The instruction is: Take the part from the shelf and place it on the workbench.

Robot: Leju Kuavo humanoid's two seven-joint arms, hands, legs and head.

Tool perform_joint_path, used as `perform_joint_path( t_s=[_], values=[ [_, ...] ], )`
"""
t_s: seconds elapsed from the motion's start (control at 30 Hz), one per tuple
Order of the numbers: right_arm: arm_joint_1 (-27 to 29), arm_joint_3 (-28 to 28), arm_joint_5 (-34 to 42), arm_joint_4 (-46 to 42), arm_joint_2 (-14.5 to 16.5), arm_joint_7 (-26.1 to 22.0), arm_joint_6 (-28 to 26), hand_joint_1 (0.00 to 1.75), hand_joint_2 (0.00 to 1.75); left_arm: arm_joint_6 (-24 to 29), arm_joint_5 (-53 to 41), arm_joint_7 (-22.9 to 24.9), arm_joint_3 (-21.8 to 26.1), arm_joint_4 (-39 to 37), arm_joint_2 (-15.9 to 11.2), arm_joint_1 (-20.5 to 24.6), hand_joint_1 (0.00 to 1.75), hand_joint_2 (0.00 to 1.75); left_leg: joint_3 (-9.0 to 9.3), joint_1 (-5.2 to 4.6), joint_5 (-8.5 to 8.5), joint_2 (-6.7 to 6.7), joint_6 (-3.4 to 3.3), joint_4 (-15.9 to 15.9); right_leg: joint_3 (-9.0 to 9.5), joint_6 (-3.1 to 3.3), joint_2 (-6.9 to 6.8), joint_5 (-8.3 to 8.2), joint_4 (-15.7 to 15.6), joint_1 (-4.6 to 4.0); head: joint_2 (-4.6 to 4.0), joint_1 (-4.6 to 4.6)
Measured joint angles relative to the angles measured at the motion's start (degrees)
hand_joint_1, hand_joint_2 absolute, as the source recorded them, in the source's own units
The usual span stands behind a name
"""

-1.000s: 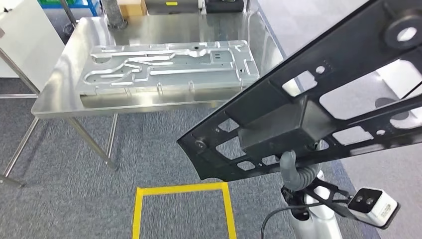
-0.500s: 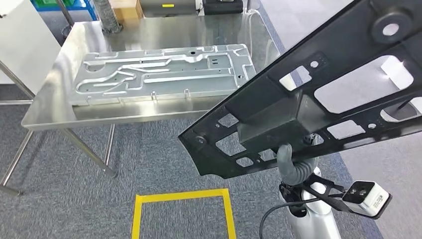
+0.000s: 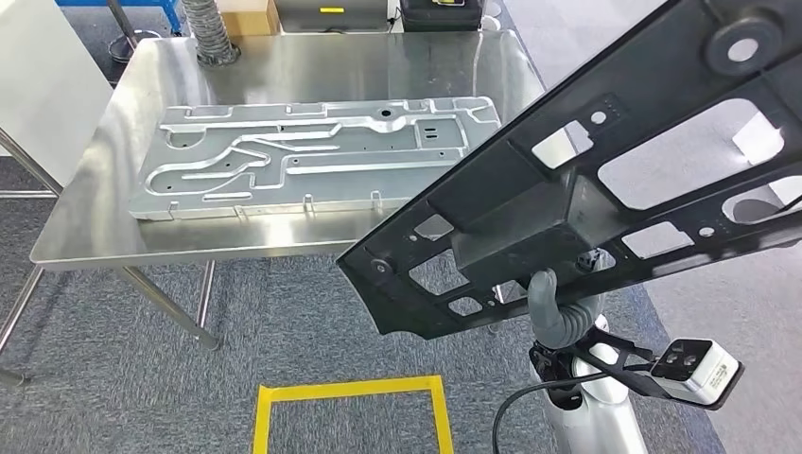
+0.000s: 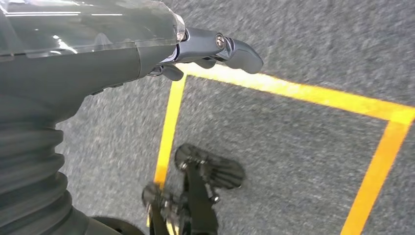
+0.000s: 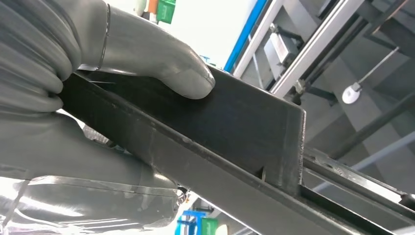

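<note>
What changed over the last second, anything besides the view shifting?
Only the camera moved: the whole scene slid, bringing the steel workbench and the silver plate on it more fully into view. The right robot hand still grips the black part, tilted as before. The left robot hand hangs over the yellow floor tape.

The long black perforated metal frame part (image 3: 605, 189) runs off the head view's top and right edges and hides the steel counter's (image 3: 284, 241) near right corner. Most of the right robot hand (image 3: 553, 307) lies hidden beneath the part. The floor in the left wrist view is blurred.
</note>
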State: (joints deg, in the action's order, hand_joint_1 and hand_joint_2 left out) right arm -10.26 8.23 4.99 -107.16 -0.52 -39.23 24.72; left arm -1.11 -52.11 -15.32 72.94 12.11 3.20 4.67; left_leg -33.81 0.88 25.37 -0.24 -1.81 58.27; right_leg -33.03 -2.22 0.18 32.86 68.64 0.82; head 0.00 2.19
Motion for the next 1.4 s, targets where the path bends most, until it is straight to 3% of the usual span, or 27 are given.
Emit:
perform_joint_path(
  t_s=[0.07, 0.1, 0.13, 0.17, 0.23, 0.27, 0.3, 0.4, 0.47, 0.53, 0.6, 0.63, 0.67, 0.73, 0.77, 0.8, 0.87, 0.93, 1.0, 1.03, 1.1, 1.13, 1.17, 1.23, 1.27, 1.3, 1.4],
  values=[
    [0.1, 0.0, 0.0, 0.0, -0.1, 0.0, 0.0, 1.75, 1.75, 0.0, 0.0, 0.0, 0.0, 0.0, 0.0, 0.0, 0.00, 1.75, 1.29, -0.13, 1.12, -0.14, -0.17, -0.1, -4.89, -0.17, 0.00, 2.89, 5.0, -0.02, 0.00, 0.00],
    [0.1, 0.0, 0.0, 0.0, -0.1, 0.0, 0.0, 1.75, 1.75, 0.0, 0.0, 0.0, 0.0, 0.0, 0.0, 0.0, 0.00, 1.75, 2.14, -0.22, 1.77, -0.22, -0.19, -0.1, -6.27, -0.11, 0.00, 3.35, 5.2, -0.06, 0.00, 0.00],
    [0.1, 0.0, 0.0, 0.0, -0.1, 0.0, 0.0, 1.75, 1.75, 0.0, 0.0, 0.0, 0.0, 0.0, 0.0, -0.1, 0.00, 1.75, 3.13, -0.32, 2.49, -0.30, -0.18, -0.1, -6.81, 0.11, 0.00, 2.56, 3.7, -0.15, 0.00, 0.00],
    [0.2, 0.0, 0.0, 0.0, -0.2, 0.0, 0.0, 1.75, 1.75, 0.0, 0.0, 0.0, 0.0, 0.0, 0.0, -0.1, 0.00, 1.75, 4.20, -0.44, 3.23, -0.36, -0.14, -0.1, -6.61, 0.58, -0.01, 0.24, 0.7, -0.34, 0.00, 0.00],
    [0.2, 0.0, 0.0, 0.0, -0.2, 0.0, 0.0, 1.75, 1.75, 0.0, 0.0, 0.0, 0.0, 0.0, 0.2, -0.1, 0.00, 1.75, 5.93, -0.63, 4.62, -0.51, 0.09, -0.2, -5.72, 1.97, 0.07, -6.54, -6.2, -1.05, 0.00, -0.01],
    [0.2, 0.0, 0.0, 0.0, -0.2, 0.0, 0.0, 1.75, 1.75, 0.0, 0.0, 0.0, 0.0, -0.1, 0.3, 0.0, 0.00, 1.75, 6.52, -0.70, 5.28, -0.60, 0.35, -0.4, -5.33, 2.56, 0.20, -8.94, -8.4, -1.40, 0.00, -0.01],
    [0.3, -0.1, -0.1, 0.0, -0.2, 0.0, -0.1, 1.75, 1.75, 0.0, 0.0, 0.0, 0.0, -0.1, 0.4, 0.0, 0.00, 1.75, 7.04, -0.74, 5.59, -0.69, 0.64, -0.4, -5.04, 2.94, 0.39, -10.19, -9.7, -1.63, 0.00, -0.01],
    [0.3, -0.1, -0.3, -0.3, -0.2, 0.0, -0.1, 1.75, 1.75, 0.1, 0.1, 0.2, 0.0, -0.1, 0.2, 0.3, 0.00, 1.75, 7.80, -0.81, 5.31, -0.65, 1.53, 1.0, -2.99, 3.46, 0.66, -9.75, -11.1, -1.40, 0.00, -0.01],
    [0.0, -0.1, -0.5, -0.4, -0.2, 0.0, 0.0, 1.75, 1.75, 0.2, 0.3, 0.3, 0.0, 0.0, 0.2, 0.5, 0.00, 1.75, 5.50, -0.68, 5.93, -0.44, 2.03, 5.4, -1.44, 3.93, 0.55, -9.09, -11.7, -1.15, 0.00, 0.01],
    [-0.2, 0.0, -0.6, -0.4, -0.1, 0.0, -0.1, 1.75, 1.75, 0.3, 0.4, 0.4, 0.0, 0.0, 0.2, 0.7, 0.00, 1.75, 0.90, -0.45, 8.69, -0.28, 2.67, 11.9, -0.32, 4.22, 0.52, -8.02, -11.8, -1.14, 0.00, 0.01],
    [-0.2, 0.0, -0.6, -0.4, -0.1, 0.0, -0.1, 1.75, 1.75, 0.4, 0.5, 0.6, 0.1, 0.0, 0.2, 0.6, 0.00, 1.75, -2.85, -0.24, 11.33, -0.23, 3.09, 14.9, 1.01, 4.12, 0.71, -6.79, -11.7, -1.08, 0.00, 0.00],
    [-0.2, 0.0, -0.5, -0.4, -0.1, 0.0, 0.0, 1.75, 1.75, 0.5, 0.5, 0.7, 0.1, 0.0, 0.2, 0.6, 0.00, 1.75, -3.61, -0.18, 11.11, -0.21, 3.23, 14.0, 1.86, 4.00, 0.84, -6.11, -11.7, -1.02, 0.00, 0.00],
    [-0.3, 0.0, -0.2, -0.4, -0.1, 0.0, 0.0, 1.75, 1.75, 0.5, 0.6, 0.8, 0.1, 0.0, 0.2, 0.5, 0.00, 1.75, -3.65, -0.12, 9.25, -0.23, 3.29, 11.3, 2.83, 3.83, 0.97, -5.38, -11.7, -0.95, 0.00, 0.00],
    [-0.4, 0.0, 0.2, -0.4, -0.1, 0.0, 0.1, 1.75, 1.75, 0.6, 0.6, 0.8, 0.1, 0.0, 0.2, 0.4, 0.00, 1.75, -3.04, -0.09, 2.46, -0.52, 3.14, 4.4, 4.52, 3.38, 1.19, -3.88, -11.6, -0.87, 0.00, -0.01],
    [-0.5, 0.0, 0.4, -0.4, -0.1, 0.0, 0.2, 1.75, 1.75, 0.6, 0.6, 0.9, 0.1, 0.0, 0.1, 0.3, 0.00, 1.75, -2.74, -0.16, -0.20, -0.62, 2.79, 2.0, 4.97, 3.08, 1.36, -3.27, -11.5, -0.87, 0.00, -0.01],
    [-0.6, 0.0, 0.4, -0.5, 0.0, 0.0, 0.3, 1.75, 1.75, 0.7, 0.6, 0.9, 0.2, 0.0, 0.1, 0.2, 0.00, 1.75, -2.63, -0.25, -1.79, -0.69, 2.37, 0.8, 5.24, 2.73, 1.55, -2.84, -11.5, -0.90, 0.00, -0.01],
    [-0.7, 0.0, 0.3, -0.7, 0.1, 0.0, 0.5, 1.75, 1.75, 0.7, 0.6, 0.9, 0.2, 0.0, 0.1, 0.3, 0.00, 1.75, -2.20, -0.32, -1.82, -0.42, 1.46, 0.5, 5.31, 2.03, 1.81, -2.60, -11.2, -0.95, 0.00, -0.01],
    [-0.7, 0.0, 0.4, -1.0, 0.1, 0.0, 0.6, 1.75, 1.75, 0.7, 0.7, 0.9, 0.2, 0.0, 0.1, 0.5, 0.00, 1.75, -1.37, -0.14, -1.57, -0.21, 0.80, -0.1, 4.09, 1.49, 1.36, -2.76, -8.5, -0.93, 0.00, -0.01],
    [-0.8, 0.0, 0.3, -1.2, 0.1, 0.0, 0.7, 1.75, 1.75, 0.7, 0.7, 0.8, 0.3, 0.0, 0.1, 0.6, 0.00, 1.75, -0.44, -0.04, -1.07, -0.09, 0.41, -0.5, 0.18, 0.91, 0.65, -1.51, -2.3, -0.73, 0.00, -0.02],
    [-0.8, 0.0, 0.1, -1.2, 0.1, 0.0, 0.6, 1.75, 1.75, 0.7, 0.7, 0.7, 0.3, 0.0, 0.1, 0.6, 0.00, 1.75, -0.06, -0.04, -0.74, -0.03, 0.31, -0.5, -2.37, 0.61, 0.44, -0.08, 1.2, -0.60, 0.00, -0.02],
    [-0.6, -0.1, -0.5, -1.4, 0.1, 0.0, 0.0, 1.75, 1.75, 0.7, 0.7, 0.4, 0.3, 0.0, 0.1, 0.6, 0.00, 1.75, 0.85, -0.07, 0.07, 0.00, 0.27, -0.5, -6.25, 0.32, 0.30, 2.09, 5.1, -0.42, 0.00, -0.02],
    [-0.6, -0.3, -0.8, -1.6, 0.1, 0.0, -0.5, 1.75, 1.75, 0.7, 0.7, 0.3, 0.3, 0.0, 0.1, 0.6, 0.00, 1.75, 1.46, -0.10, 0.54, -0.01, 0.27, -0.5, -6.95, 0.37, 0.25, 1.59, 4.5, -0.40, 0.00, -0.02],
    [-0.5, -0.6, -1.2, -1.9, 0.1, 0.0, -1.2, 1.75, 1.75, 0.7, 0.7, 0.3, 0.3, 0.0, 0.1, 0.6, 0.00, 1.75, 2.17, -0.14, 1.03, -0.03, 0.29, -0.5, -6.69, 0.60, 0.19, -0.38, 2.0, -0.44, 0.00, -0.02],
    [-0.7, -1.5, -2.0, -2.7, 0.1, 0.0, -3.2, 1.75, 1.75, 0.6, 0.7, 0.4, 0.4, 0.0, 0.1, 0.6, 0.00, 1.75, 3.52, -0.26, 2.01, -0.07, 0.49, -0.5, -4.83, 1.47, 0.03, -6.34, -5.5, -0.77, 0.00, -0.02],
    [-1.0, -2.1, -2.7, -2.9, 0.1, 0.0, -4.4, 1.75, 1.75, 0.5, 0.7, 0.3, 0.4, 0.0, 0.2, 0.6, 0.00, 1.75, 3.91, -0.33, 2.43, -0.08, 0.74, -0.6, -4.12, 1.92, -0.04, -8.15, -8.4, -1.02, 0.00, -0.04],
    [-1.5, -2.7, -3.5, -2.9, -0.1, 0.0, -5.9, 1.75, 1.75, 0.4, 0.6, 0.1, 0.4, 0.0, 0.2, 0.5, 0.00, 1.75, 4.08, -0.39, 2.79, -0.05, 1.06, -0.6, -3.78, 2.29, -0.10, -9.31, -9.9, -1.23, 0.00, -0.05],
    [-5.1, -4.5, -6.9, 0.0, -1.7, 0.2, -11.7, 1.75, 1.75, -0.2, 0.1, -0.4, 0.4, 0.0, 0.1, 0.5, 0.00, 1.75, 4.41, -0.57, 3.23, 0.17, 2.11, -0.1, -3.23, 3.03, 0.13, -9.79, -10.8, -1.20, 0.00, -0.03]
  ],
)
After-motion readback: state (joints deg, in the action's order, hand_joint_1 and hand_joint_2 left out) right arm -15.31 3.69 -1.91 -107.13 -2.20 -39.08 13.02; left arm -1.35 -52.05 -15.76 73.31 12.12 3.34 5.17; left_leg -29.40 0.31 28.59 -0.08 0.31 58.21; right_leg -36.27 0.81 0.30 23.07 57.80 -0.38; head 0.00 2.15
